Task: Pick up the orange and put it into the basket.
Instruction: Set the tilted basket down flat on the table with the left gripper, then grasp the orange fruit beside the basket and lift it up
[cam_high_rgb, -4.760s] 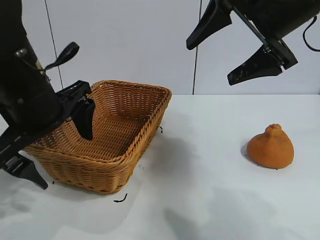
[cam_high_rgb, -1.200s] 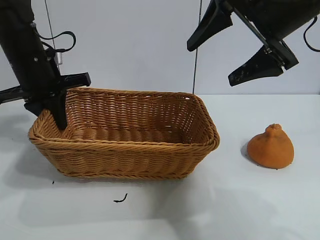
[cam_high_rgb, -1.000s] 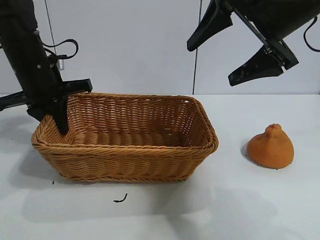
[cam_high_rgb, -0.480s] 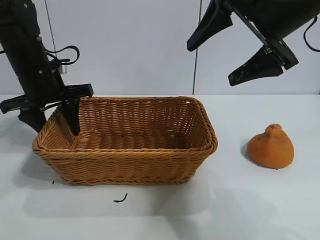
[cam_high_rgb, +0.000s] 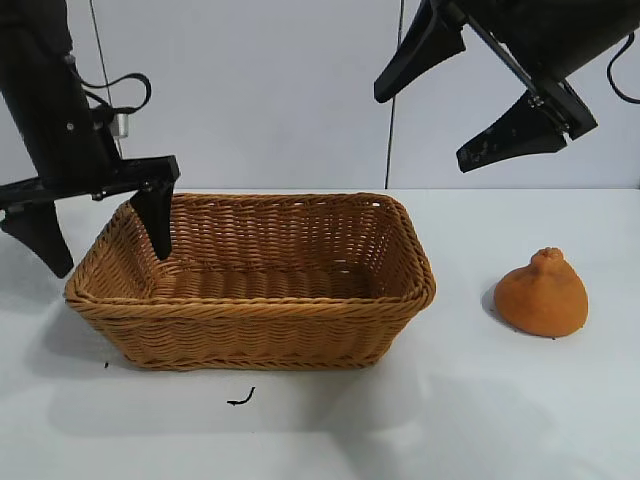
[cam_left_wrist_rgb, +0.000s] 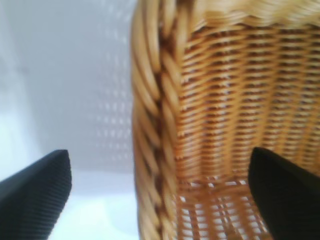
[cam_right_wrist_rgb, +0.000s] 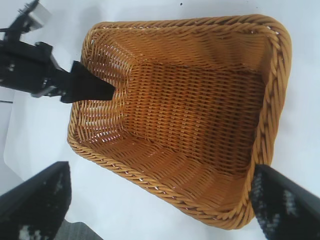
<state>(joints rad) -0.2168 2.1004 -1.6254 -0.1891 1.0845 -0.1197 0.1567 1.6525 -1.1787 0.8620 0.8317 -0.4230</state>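
The basket (cam_high_rgb: 255, 280) sits on the white table (cam_high_rgb: 400, 420), left of centre, its long side facing the exterior camera and its inside bare. The orange (cam_high_rgb: 541, 293) rests on the table well to the right of it, knobby bump upward, touching nothing but the surface.

The left gripper (cam_high_rgb: 100, 225) hangs at the basket's left end with its jaws spread wide — one finger dips inside the short wall, the other stands outside it over the table, so the braided rim (cam_left_wrist_rgb: 160, 100) runs between them. In the left wrist view the rim looks clear of both fingertips (cam_left_wrist_rgb: 35, 192), though that view is too soft to be sure. It holds nothing.

The right gripper (cam_high_rgb: 470, 95) is raised high at the far right, above and a little left of the orange, jaws wide apart and empty. Its wrist camera looks down into the basket (cam_right_wrist_rgb: 200, 125) — and shows the left gripper's inner finger (cam_right_wrist_rgb: 87, 87) against the woven wall.

A small dark scrap (cam_high_rgb: 240, 399) lies on the table near the basket's front.
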